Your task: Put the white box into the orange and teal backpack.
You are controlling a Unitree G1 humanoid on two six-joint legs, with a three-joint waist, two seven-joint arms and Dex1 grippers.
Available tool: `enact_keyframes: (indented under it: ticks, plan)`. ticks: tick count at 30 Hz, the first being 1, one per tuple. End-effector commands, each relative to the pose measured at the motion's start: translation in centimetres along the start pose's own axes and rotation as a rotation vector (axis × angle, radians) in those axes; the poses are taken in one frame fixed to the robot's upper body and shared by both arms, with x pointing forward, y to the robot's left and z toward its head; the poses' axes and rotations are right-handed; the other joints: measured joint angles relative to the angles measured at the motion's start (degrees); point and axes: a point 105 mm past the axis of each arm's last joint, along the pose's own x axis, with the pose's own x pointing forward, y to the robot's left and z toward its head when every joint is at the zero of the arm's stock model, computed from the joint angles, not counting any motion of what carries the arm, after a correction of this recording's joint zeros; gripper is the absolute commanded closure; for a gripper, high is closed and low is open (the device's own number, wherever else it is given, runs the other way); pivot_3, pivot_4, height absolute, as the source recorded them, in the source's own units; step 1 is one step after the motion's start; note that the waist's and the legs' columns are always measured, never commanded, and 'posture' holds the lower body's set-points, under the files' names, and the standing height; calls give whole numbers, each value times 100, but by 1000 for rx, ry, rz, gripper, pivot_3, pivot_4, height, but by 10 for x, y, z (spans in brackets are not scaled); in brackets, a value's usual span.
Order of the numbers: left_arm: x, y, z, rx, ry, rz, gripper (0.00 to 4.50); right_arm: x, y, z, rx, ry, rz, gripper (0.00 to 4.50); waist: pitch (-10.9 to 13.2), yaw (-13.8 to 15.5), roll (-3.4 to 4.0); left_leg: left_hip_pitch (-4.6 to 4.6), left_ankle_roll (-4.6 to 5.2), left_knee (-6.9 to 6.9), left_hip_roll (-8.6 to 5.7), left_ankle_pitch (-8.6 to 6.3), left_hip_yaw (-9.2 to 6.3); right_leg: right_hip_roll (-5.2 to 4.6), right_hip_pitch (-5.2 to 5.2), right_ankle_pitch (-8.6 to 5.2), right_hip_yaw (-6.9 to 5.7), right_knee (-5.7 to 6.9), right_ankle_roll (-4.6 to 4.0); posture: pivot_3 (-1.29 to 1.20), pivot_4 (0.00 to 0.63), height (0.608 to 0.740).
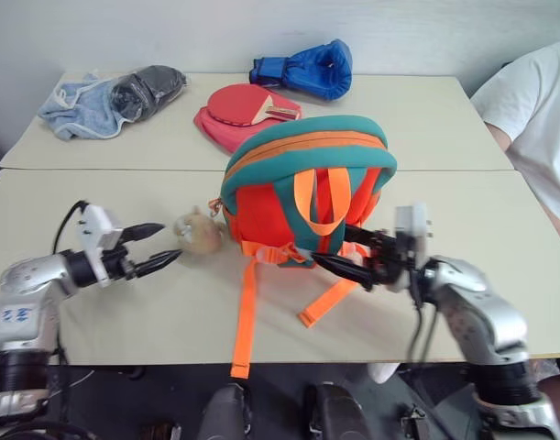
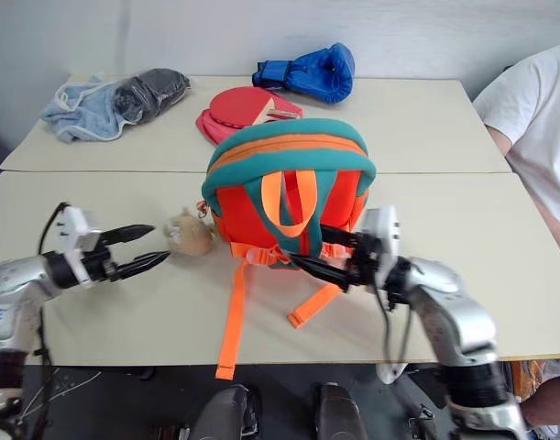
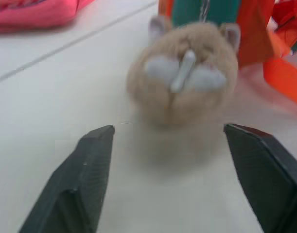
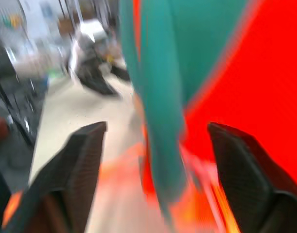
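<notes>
The orange and teal backpack point(image 1: 307, 183) stands upright in the middle of the table, its orange straps facing me. Its tan plush toy point(image 1: 199, 232) lies on the table at its left side. My left gripper point(image 1: 170, 241) is open just left of the toy and points at it; in the left wrist view the toy point(image 3: 187, 87) sits a little beyond the spread fingers point(image 3: 90, 165). My right gripper point(image 1: 333, 246) is open at the backpack's lower right front, by the strap buckles, with nothing gripped. The white box is out of view.
Behind the backpack lie a red paddle case with a paddle point(image 1: 247, 112), a blue boxing glove point(image 1: 307, 69) and a blue towel with a dark bundle point(image 1: 87, 105). A long orange strap point(image 1: 246, 321) trails over the table's front edge. A person in a white shirt point(image 1: 536, 119) sits at the right.
</notes>
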Motion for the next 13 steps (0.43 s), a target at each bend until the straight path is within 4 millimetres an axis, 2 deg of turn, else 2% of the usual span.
enact_keyframes:
  ticks: [1,3,6,10,13]
  plan:
    - [-34,-4,10,87,-9,62,0,-52,-26,2,-121,100,-101,49,0,-11,-1,0,3,-1,0,-2,3,-1,3,0,0,-9,0,0,150,740]
    - [-47,-12,11,91,-22,90,0,-79,-40,-6,-181,181,-160,49,1,-1,-2,2,4,5,3,-3,8,-1,5,0,-1,-28,1,0,150,740]
    - [-53,-27,0,138,39,110,0,-100,-47,-17,-244,264,-176,49,1,13,-1,9,7,3,3,-5,8,-3,7,0,-1,-27,1,0,150,740]
    - [-50,-39,-13,152,71,123,0,-111,-57,-26,-264,278,-222,49,0,19,8,23,10,2,4,-4,5,-3,12,1,-1,-11,0,0,150,740]
    - [-44,-31,-12,186,45,191,0,-110,-60,-34,-283,288,-232,49,0,18,9,23,9,2,5,-3,3,-2,11,1,-2,-8,0,0,150,740]
